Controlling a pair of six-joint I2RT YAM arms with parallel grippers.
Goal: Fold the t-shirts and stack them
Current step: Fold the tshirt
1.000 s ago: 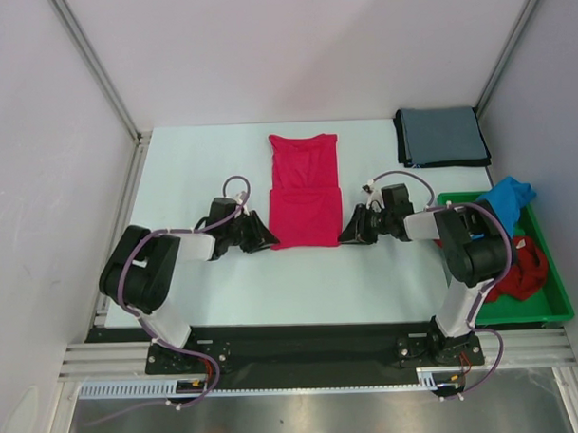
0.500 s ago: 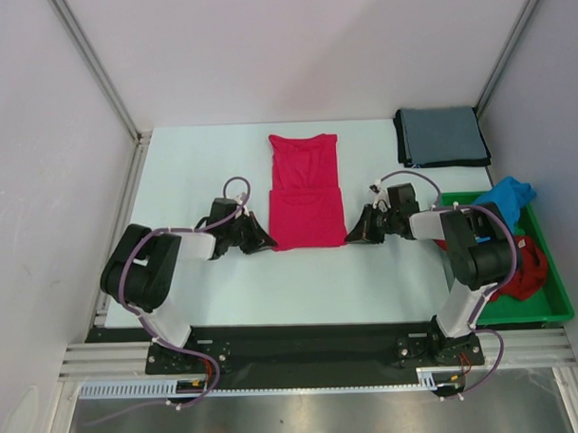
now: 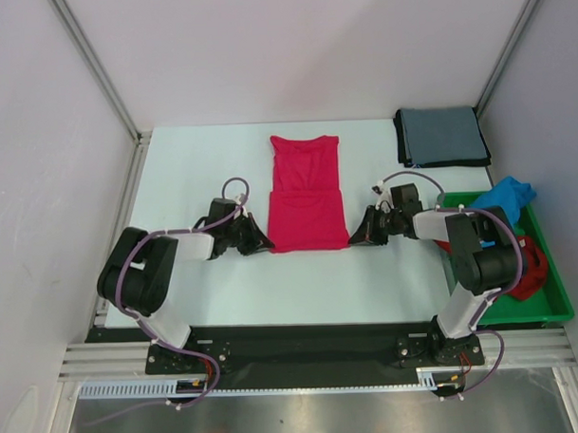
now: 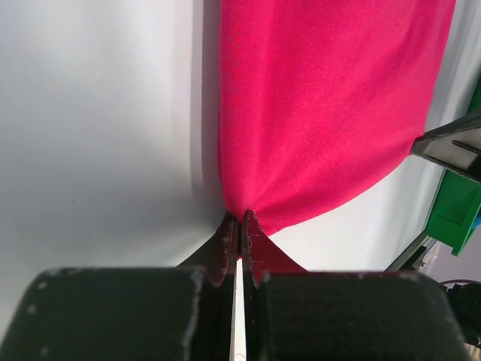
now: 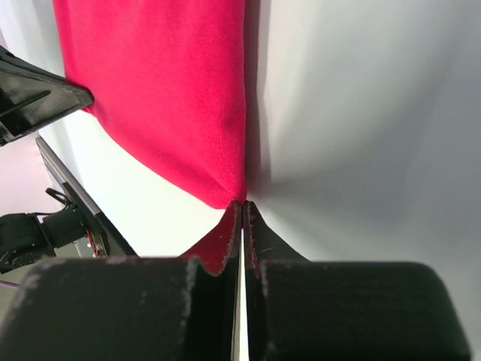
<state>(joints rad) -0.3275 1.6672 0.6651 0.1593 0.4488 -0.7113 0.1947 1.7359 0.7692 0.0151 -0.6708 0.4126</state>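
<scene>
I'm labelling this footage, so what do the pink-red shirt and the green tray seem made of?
The pink-red shirt looks like soft matte knit cloth, perhaps cotton: fine grain shows, and it puckers where the left gripper pinches its corner. The green tray looks like moulded plastic: smooth, even colour, stiff raised rim.

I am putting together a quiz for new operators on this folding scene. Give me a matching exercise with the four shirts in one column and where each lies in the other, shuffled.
Shirts
1. pink-red t-shirt
2. grey-blue t-shirt
3. bright blue t-shirt
4. darker red t-shirt

Places
A. bunched in the green tray, on the near side of another shirt
B. folded at the far right corner of the table
C. flat mid-table, near corners pinched by the left gripper and right gripper
D. heaped at the tray's far end

Pairs: 1-C, 2-B, 3-D, 4-A
</scene>
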